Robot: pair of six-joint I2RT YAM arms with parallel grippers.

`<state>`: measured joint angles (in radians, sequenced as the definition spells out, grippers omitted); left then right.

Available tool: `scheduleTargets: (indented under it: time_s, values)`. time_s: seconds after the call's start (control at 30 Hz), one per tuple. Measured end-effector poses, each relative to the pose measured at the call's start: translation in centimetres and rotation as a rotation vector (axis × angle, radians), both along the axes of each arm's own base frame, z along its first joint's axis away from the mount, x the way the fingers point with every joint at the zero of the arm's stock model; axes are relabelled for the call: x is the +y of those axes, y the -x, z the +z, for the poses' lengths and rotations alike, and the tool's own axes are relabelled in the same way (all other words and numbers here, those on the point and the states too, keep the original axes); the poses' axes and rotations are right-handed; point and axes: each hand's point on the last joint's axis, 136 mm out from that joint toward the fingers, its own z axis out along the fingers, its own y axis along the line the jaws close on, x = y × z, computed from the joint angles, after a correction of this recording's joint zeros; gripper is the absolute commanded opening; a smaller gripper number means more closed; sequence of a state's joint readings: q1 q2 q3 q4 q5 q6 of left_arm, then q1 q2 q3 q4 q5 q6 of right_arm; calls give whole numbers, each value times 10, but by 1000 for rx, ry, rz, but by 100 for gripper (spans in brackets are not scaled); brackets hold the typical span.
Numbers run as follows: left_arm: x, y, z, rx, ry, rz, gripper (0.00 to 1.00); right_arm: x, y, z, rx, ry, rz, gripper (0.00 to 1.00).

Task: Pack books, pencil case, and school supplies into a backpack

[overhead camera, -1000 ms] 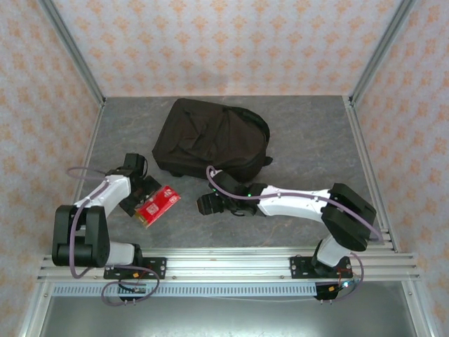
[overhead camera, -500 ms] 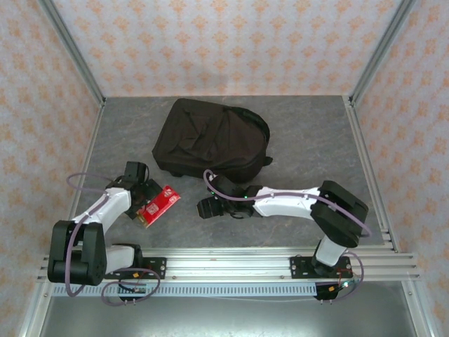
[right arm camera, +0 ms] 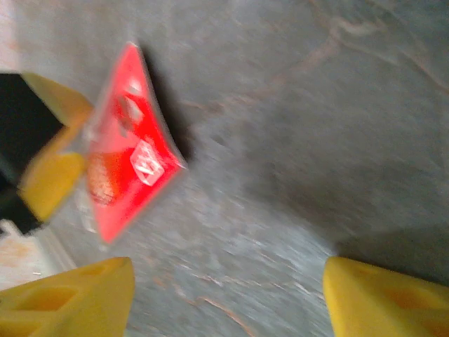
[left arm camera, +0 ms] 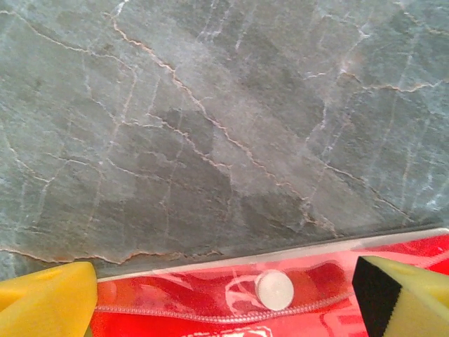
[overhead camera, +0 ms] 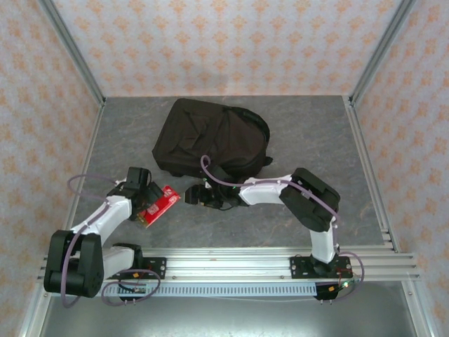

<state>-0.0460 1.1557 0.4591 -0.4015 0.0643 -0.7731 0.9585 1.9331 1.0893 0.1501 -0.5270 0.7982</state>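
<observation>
The flat red plastic packet (overhead camera: 160, 202) with a white snap button (left arm camera: 273, 289) lies on the grey marbled table (overhead camera: 351, 175) toward its near-left corner. It is close to the near-left corner of the large black fabric backpack (overhead camera: 210, 137), which sits against the middle of the far edge. The packet's long axis runs diagonally, near-left to far-right. The left gripper (left arm camera: 224, 295) is right at it. In the left wrist view its yellow fingers stand released and wide apart along the packet's buttoned edge, so the jaws seem to lie along the long axis rather than across it. Whether either pad touches the plastic I cannot tell. The right gripper (right arm camera: 228, 295), jaws likewise spread with nothing between them, is just beside the packet on the side toward the table's right edge, facing it over bare table. The left arm is the nearer. I judge the grasp begun but not closed, with the packet's way to the backpack lying far-right
</observation>
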Motion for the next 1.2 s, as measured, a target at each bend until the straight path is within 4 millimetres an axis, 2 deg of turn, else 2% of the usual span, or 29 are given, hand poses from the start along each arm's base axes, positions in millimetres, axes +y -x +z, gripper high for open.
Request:
scheduleTargets:
  time_s: [0.1, 0.27, 0.4, 0.47, 0.57, 0.73, 0.9, 1.03, 1.2]
  values:
    - [-2, -1, 5, -33, 6, -12, 95, 14, -6, -1, 24, -50, -19, 64]
    - [-8, 0, 9, -71, 34, -35, 95, 24, -12, -3, 48, -70, -43, 58]
    - [-22, 1, 14, -107, 100, -66, 95, 36, -20, -4, 61, -83, -53, 50]
    - [-36, 4, 14, -113, 158, -108, 96, 40, -21, -5, 71, -89, -53, 47]
    - [-46, 7, 17, -130, 208, -129, 95, 45, -23, -6, 87, -102, -60, 46]
    - [-51, 11, 18, -133, 240, -137, 96, 53, -22, -5, 97, -113, -57, 45]
    - [-52, 11, 17, -131, 241, -139, 95, 55, -22, -8, 111, -111, -64, 39]
    - [-52, 11, 16, -133, 244, -140, 93, 67, -27, -10, 133, -148, -76, 30]
    - [-53, 12, 16, -139, 249, -146, 92, 84, -33, -14, 129, -182, -82, 6]
